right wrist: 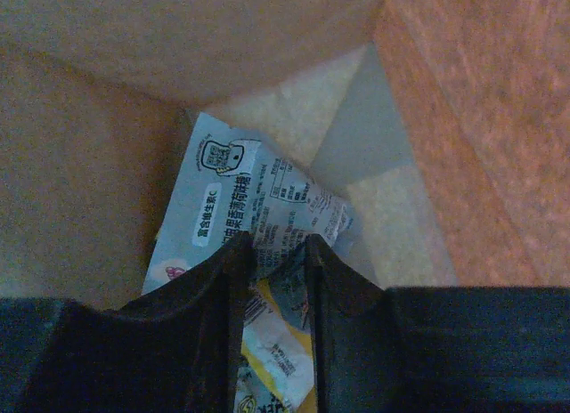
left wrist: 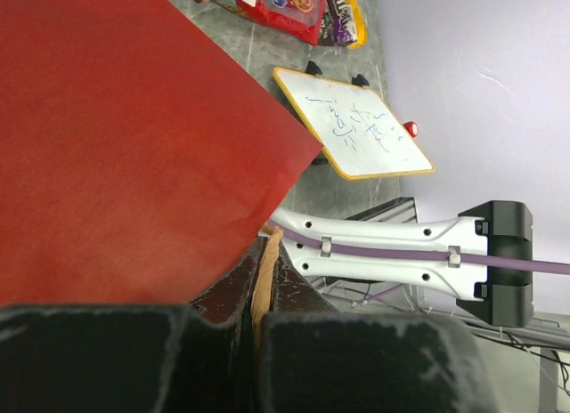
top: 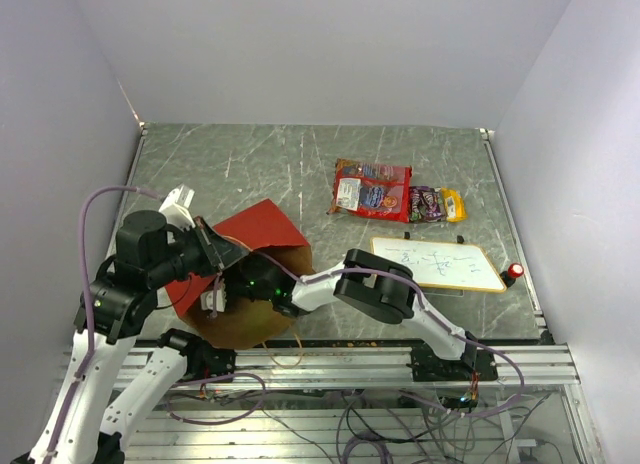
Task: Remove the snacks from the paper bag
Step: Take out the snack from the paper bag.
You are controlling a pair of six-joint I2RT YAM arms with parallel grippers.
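The paper bag (top: 262, 229), red outside and brown inside, lies on the table with its mouth toward the arms. My left gripper (left wrist: 267, 244) is shut on its twisted handle (left wrist: 264, 279) beside the red wall (left wrist: 116, 137). My right gripper (top: 240, 282) reaches into the bag mouth. Inside, against the brown wall (right wrist: 89, 164), its jaws (right wrist: 276, 244) pinch a pale blue-white packet (right wrist: 240, 190) with a yellow patch. Out on the table lie other snacks: a large red bag (top: 372, 189), a dark purple packet (top: 425, 202) and a yellow one (top: 453, 204).
A wood-framed white board (top: 437, 264) lies right of the paper bag, with a red knob (top: 514, 272) at its right end. Walls close in the table on the left, far and right sides. The right arm's white link (left wrist: 392, 253) crosses near the bag mouth.
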